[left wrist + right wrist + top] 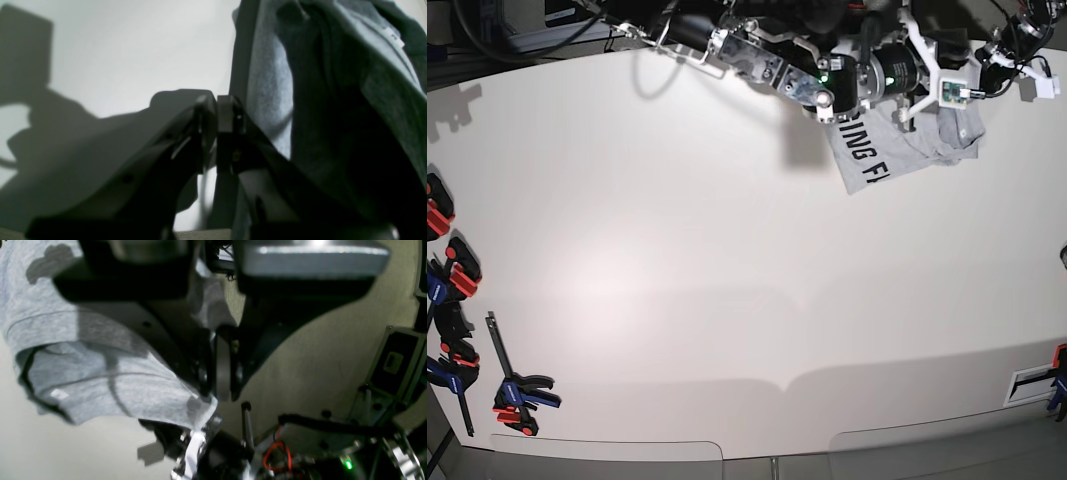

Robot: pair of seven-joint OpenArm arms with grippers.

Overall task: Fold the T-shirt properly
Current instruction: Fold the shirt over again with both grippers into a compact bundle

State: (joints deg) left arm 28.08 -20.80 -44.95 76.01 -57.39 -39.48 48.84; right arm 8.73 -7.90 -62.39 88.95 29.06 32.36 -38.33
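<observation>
The light grey T-shirt (897, 155) hangs bunched at the table's far right, with black lettering showing on its lower left part. In the left wrist view my left gripper (217, 110) is shut, and shirt fabric (270, 73) lies beyond its tips and to the right. In the right wrist view my right gripper (221, 391) is shut, with a fold of the shirt (100, 380) running in between the fingers and hanging behind the left one. Both arms meet over the shirt, so the grip points are hidden in the base view.
The white table (677, 250) stretches wide in front of the shirt. Red, blue and black clamps (517, 395) lie along its left edge, and another clamp (1057, 385) sits at the right front edge. Cables and arm hardware (277, 453) crowd the far edge.
</observation>
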